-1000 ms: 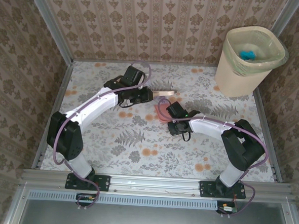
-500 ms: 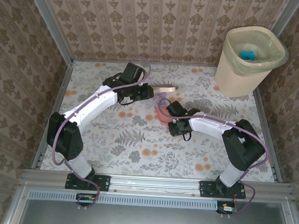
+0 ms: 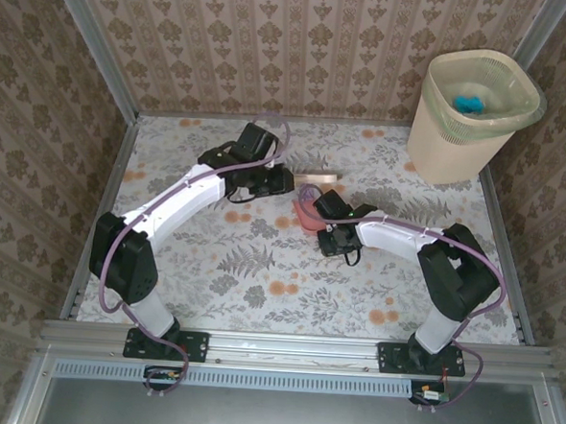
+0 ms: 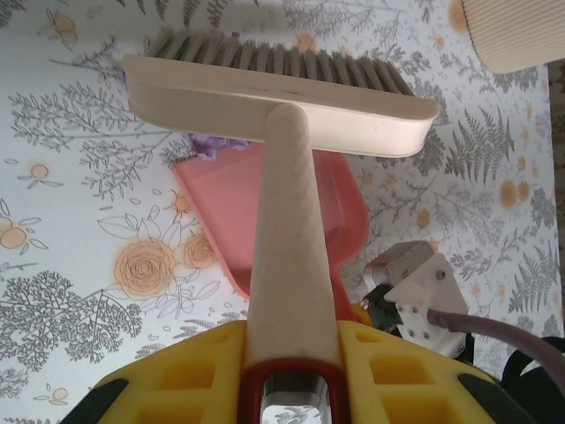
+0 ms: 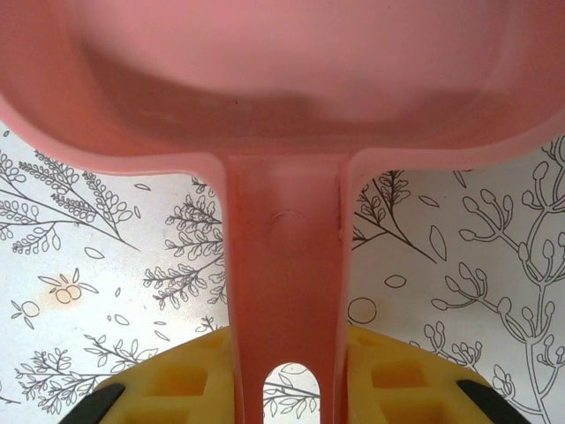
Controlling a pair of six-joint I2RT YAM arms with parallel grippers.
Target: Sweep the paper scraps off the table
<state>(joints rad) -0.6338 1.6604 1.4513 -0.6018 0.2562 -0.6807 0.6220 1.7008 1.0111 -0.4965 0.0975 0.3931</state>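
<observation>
Table [image 4: 53, 265], purple scrap [image 4: 209, 144] seemingly beyond left fingers [image 4: 177, 371]

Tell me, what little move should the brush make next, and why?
Probably the left tool should draw the cream plastic bristle brush slightly toward the pink plastic dustpan: a crumpled purple paper scrap sits at the pan's edge, right by the brush head.
</observation>
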